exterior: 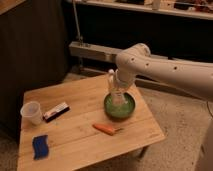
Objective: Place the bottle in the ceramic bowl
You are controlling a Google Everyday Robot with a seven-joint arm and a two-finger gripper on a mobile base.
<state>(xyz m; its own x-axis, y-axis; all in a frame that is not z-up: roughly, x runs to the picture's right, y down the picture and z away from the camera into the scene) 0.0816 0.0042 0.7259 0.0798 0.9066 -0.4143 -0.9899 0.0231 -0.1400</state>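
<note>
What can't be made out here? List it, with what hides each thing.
- Gripper over the ceramic bowl: finger state lost in blur, camera view.
- Bottle: label print too small; upper end merges with the gripper.
- Bowl's inside: partly covered by the gripper.

On the wooden surface [80, 107] lie an orange carrot [106, 129], a translucent plastic cup [31, 112], a flat white-and-dark box [56, 111] and a blue sponge [40, 146].
</note>
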